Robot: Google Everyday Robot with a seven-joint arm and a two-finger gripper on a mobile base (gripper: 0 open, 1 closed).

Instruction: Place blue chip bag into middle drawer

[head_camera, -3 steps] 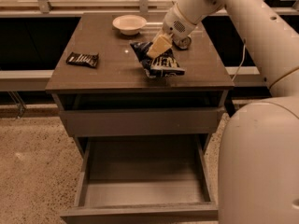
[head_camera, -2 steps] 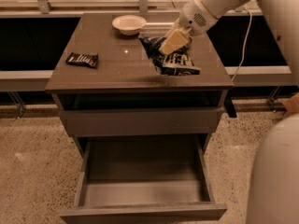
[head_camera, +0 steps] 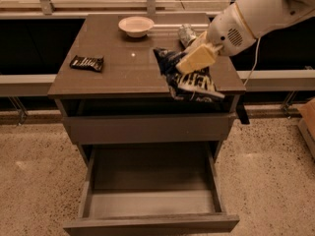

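Dark blue foil, crumpled: one blue chip bag [head_camera: 194, 85], pinched at its upper edge by the cream fingers [head_camera: 199, 57] of the gripper [head_camera: 187, 65], which comes in from the right over the front right part of the brown cabinet top [head_camera: 113, 77]. The bag hangs down and forward from the fingers, its lower end past the front edge of the top. Bold white lettering on the bag, too creased to read; no brand can be made out. One silver can [head_camera: 186, 33] sits just behind the fingers, its label unreadable. One pale bowl [head_camera: 136, 25] stands left of the fingers and farther back. One flat black wrapper [head_camera: 87, 62] with white stripes lies well to the left of the fingers, its print not legible. Below the fingers and toward the camera, one middle drawer [head_camera: 147, 205] stands pulled out: grey, plain front, low side walls, bare grey floor. One shut grey drawer front [head_camera: 147, 128] sits between that drawer and the top, with a dark slot above it. The bag is well above the open drawer and touches no part of it.
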